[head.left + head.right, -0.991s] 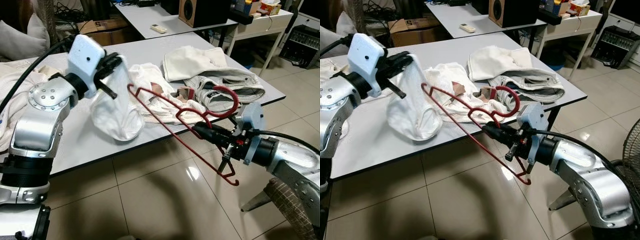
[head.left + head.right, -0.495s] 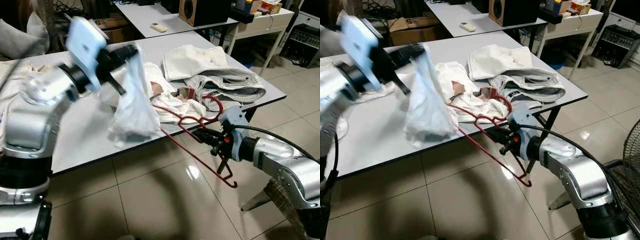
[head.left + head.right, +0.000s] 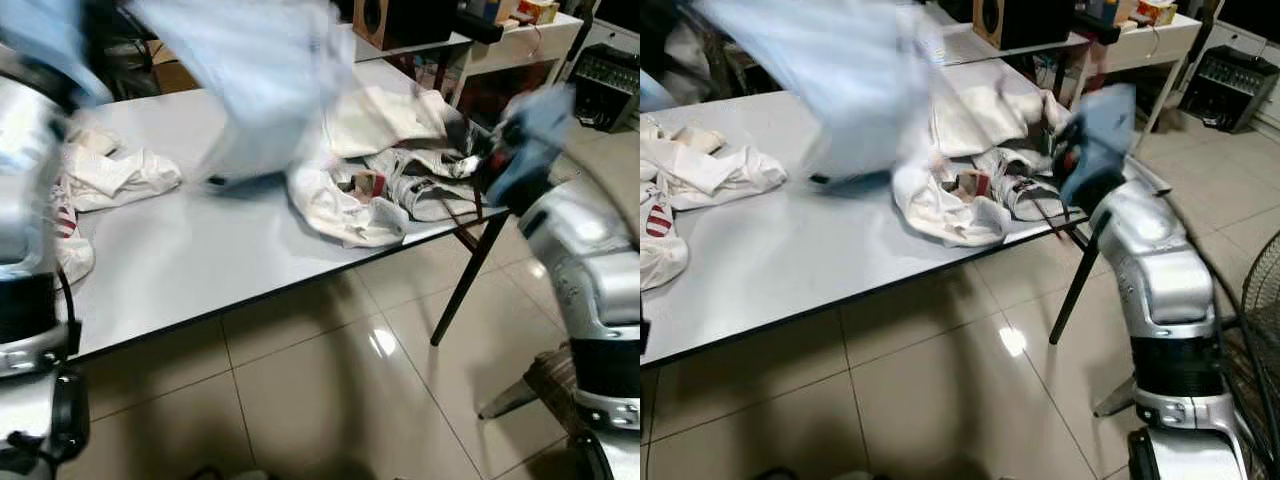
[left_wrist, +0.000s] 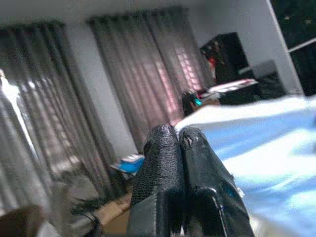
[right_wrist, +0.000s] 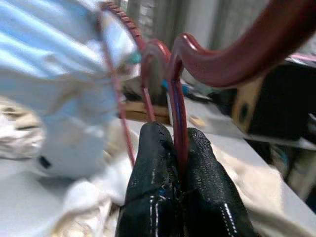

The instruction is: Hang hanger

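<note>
right fingers (image 5: 180, 197) pinched together on the red hanger (image 5: 232, 59), at right of frame over the desk's edge | left fingers (image 4: 180, 187) pressed closed on white cloth (image 3: 270, 90), a blur held high at upper left | desk (image 3: 190, 250) carried heaped white clothes (image 3: 350, 205)

The grey desk (image 3: 190, 250) carries crumpled white clothes (image 3: 345, 205) at its right — more white laundry (image 3: 115, 172) at left.
</note>
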Available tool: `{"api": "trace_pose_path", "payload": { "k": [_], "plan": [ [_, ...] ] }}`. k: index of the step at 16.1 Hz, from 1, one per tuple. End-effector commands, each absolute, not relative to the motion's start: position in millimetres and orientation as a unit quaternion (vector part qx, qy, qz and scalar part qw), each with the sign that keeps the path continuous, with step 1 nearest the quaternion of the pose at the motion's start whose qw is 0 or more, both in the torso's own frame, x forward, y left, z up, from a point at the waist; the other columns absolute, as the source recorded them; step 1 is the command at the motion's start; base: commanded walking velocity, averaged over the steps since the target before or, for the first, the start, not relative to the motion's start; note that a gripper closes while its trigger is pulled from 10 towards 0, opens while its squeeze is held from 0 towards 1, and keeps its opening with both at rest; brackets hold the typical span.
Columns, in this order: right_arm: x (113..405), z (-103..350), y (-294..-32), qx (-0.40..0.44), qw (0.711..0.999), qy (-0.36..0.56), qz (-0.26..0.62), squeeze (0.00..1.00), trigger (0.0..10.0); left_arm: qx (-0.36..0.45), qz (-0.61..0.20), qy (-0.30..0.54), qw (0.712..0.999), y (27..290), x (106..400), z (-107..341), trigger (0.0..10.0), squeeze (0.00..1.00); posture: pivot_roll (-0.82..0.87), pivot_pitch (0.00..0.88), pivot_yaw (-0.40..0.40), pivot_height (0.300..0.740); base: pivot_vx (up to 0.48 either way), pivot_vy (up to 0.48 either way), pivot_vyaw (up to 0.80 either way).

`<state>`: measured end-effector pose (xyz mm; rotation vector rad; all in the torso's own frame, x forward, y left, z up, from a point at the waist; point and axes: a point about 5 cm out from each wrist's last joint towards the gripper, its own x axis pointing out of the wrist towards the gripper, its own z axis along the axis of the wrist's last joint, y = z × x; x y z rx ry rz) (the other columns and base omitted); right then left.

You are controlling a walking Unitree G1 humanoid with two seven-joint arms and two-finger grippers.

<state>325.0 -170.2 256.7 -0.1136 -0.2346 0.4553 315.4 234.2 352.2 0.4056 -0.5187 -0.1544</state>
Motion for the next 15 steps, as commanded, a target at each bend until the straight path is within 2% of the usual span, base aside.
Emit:
{"api": "trace_pose_path", "payload": {
  "k": [1, 5, 10, 11, 12, 13, 14, 15],
  "plan": [
    [322, 237, -167, -0.063, 0.964, -0.076, 0.246, 0.0, 10.0, 0.215, -0.108, -0.211, 0.947, 228, 317, 333, 0.0, 0.0, -0.11, 0.001, 0.014, 0.74, 0.0, 0.0, 0.0],
    [298, 182, -147, -0.133, 0.925, 0.044, 0.354, 0.0, 10.0, 0.238, -0.224, -0.122, 0.937, 195, 316, 282, 0.0, 0.0, -0.11, 0.008, 0.018, 0.74, 0.0, 0.0, 0.0],
    [293, 183, -147, -0.126, 0.919, 0.037, 0.372, 0.0, 10.0, 0.233, -0.266, -0.069, 0.933, 192, 312, 267, 0.0, 0.0, -0.12, 0.013, 0.023, 0.74, 0.0, 0.0, 0.0],
    [294, 185, -146, -0.119, 0.923, 0.026, 0.365, 0.0, 10.0, 0.256, -0.273, -0.001, 0.927, 201, 307, 248, 1.6, 0.0, -0.12, 0.013, 0.023, 0.74, 0.0, 0.0, 0.0],
    [294, 190, -145, -0.107, 0.926, 0.009, 0.362, 0.0, 10.0, 0.296, -0.221, 0.063, 0.927, 221, 306, 231, 7.3, 0.0, -0.12, 0.013, 0.023, 0.74, 0.0, 0.0, 0.0],
    [292, 193, -142, -0.098, 0.922, -0.002, 0.374, 0.0, 10.0, 0.332, -0.167, 0.1, 0.923, 240, 306, 221, 10.0, 0.0, -0.11, 0.018, 0.025, 0.74, 0.0, 0.0, 0.0],
    [285, 194, -136, -0.093, 0.909, -0.009, 0.406, 0.0, 10.0, 0.35, -0.126, 0.154, 0.916, 264, 300, 209, 10.0, 1.0, -0.11, 0.019, 0.025, 0.74, 0.0, 0.0, 0.0],
    [281, 193, -134, -0.093, 0.902, -0.008, 0.421, 0.0, 10.0, 0.341, -0.122, 0.187, 0.913, 273, 293, 202, 10.0, 1.0, -0.11, 0.019, 0.022, 0.74, 0.0, 0.0, 0.0]
  ]
}}
